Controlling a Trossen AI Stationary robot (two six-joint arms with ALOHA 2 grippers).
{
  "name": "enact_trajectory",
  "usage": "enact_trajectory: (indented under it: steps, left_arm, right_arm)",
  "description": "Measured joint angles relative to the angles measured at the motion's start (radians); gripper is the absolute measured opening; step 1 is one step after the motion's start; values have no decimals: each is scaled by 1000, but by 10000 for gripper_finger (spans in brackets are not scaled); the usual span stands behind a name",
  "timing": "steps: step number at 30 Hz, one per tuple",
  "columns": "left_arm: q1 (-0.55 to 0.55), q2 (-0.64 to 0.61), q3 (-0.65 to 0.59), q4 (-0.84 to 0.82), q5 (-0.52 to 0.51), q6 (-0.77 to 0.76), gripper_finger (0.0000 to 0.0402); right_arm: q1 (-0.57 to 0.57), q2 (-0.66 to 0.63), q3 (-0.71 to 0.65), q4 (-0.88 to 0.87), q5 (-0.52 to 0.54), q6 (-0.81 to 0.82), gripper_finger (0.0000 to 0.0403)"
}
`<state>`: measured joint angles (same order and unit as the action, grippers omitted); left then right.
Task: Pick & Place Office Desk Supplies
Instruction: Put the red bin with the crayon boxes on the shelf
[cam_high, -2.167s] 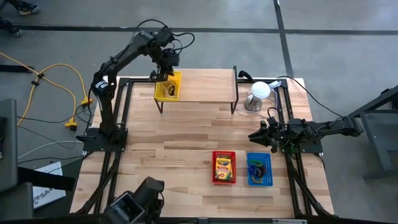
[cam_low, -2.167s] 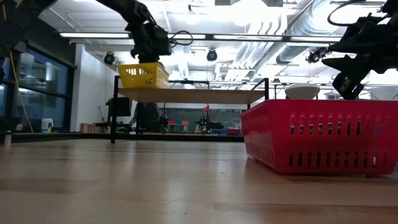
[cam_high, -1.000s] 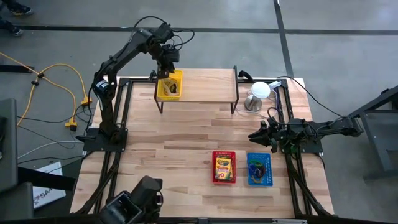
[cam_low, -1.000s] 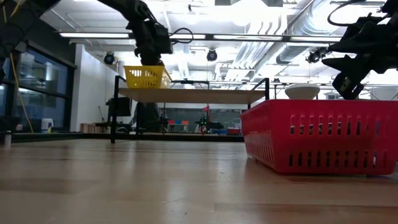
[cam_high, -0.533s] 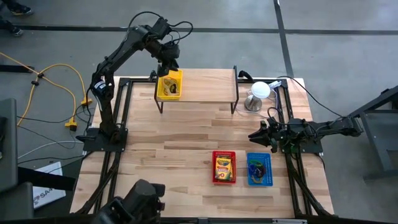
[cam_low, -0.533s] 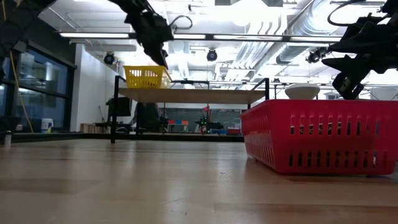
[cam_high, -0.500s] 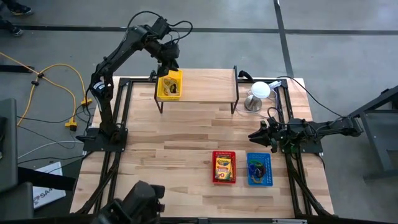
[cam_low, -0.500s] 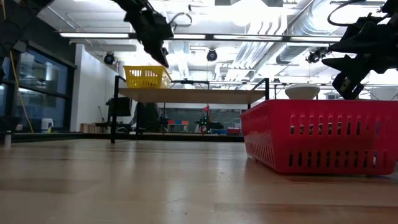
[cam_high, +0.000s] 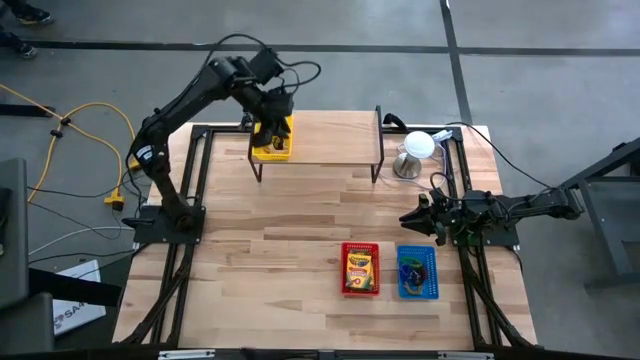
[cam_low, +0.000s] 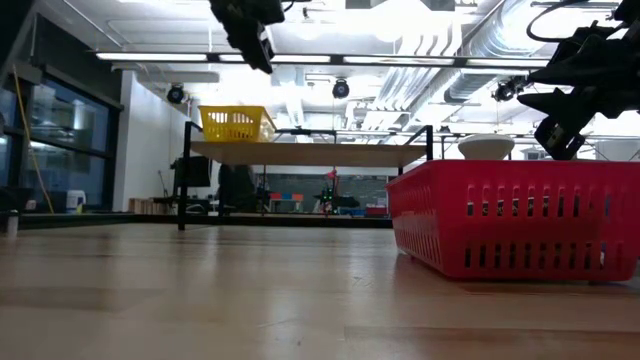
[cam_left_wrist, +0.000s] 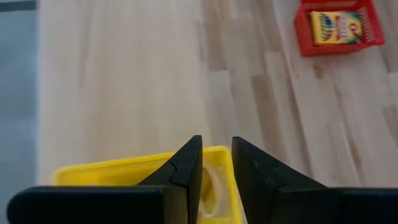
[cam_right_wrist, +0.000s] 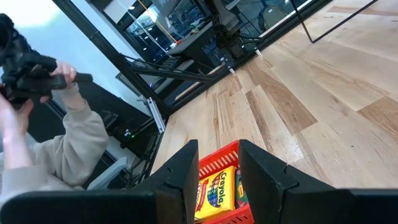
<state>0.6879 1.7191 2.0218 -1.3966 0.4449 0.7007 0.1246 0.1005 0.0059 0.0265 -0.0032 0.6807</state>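
Observation:
A yellow basket (cam_high: 278, 146) stands on the left end of a raised wooden shelf (cam_high: 330, 138); a tan rubber-band loop (cam_left_wrist: 211, 184) lies inside it. My left gripper (cam_left_wrist: 217, 148) hangs above the basket (cam_low: 235, 123), open, with nothing between its fingers. A yellow-and-green crayon box (cam_high: 359, 267) lies flat in a red basket (cam_high: 360, 290) at the table's near right. Beside it, a blue basket (cam_high: 417, 273) holds small coloured items. My right gripper (cam_high: 407, 218) waits at the right edge, open and holding nothing.
A white dome on a metal base (cam_high: 413, 152) stands at the far right beside the shelf. The shelf's black legs (cam_high: 378, 165) stand on the table. Bare wood lies between shelf and baskets. A person (cam_right_wrist: 43, 137) shows beyond the table in the right wrist view.
My left gripper has risen from the yellow basket's rim to well above it and has tipped to point less steeply down. The basket has stayed on the shelf.

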Motion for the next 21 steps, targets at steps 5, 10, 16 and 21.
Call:
enact_trajectory:
  steps: [5,10,16,21]
  left_arm:
    - [-63,-85,-147,88,-23,-92,83]
    - [-159,-201,-348,237,-88,-222,83]
    - [-307,-333,-580,393,-229,-383,83]
    - [-409,-406,-714,470,-292,-510,83]
  right_arm:
    - [0,0,0,0,0,0,101]
    - [0,0,0,0,0,0,101]
    - [0,0,0,0,0,0,101]
    - [0,0,0,0,0,0,101]
